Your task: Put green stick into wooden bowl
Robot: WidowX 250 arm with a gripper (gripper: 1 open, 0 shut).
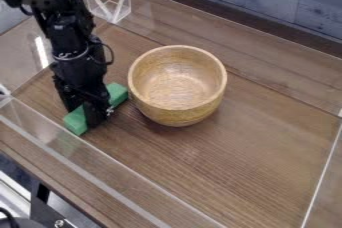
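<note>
Green stick (pixel 96 107) bright green; wooden bowl (pixel 177 84) light tan, grained; table (pixel 254 162) dark brown wood-grain.
</note>
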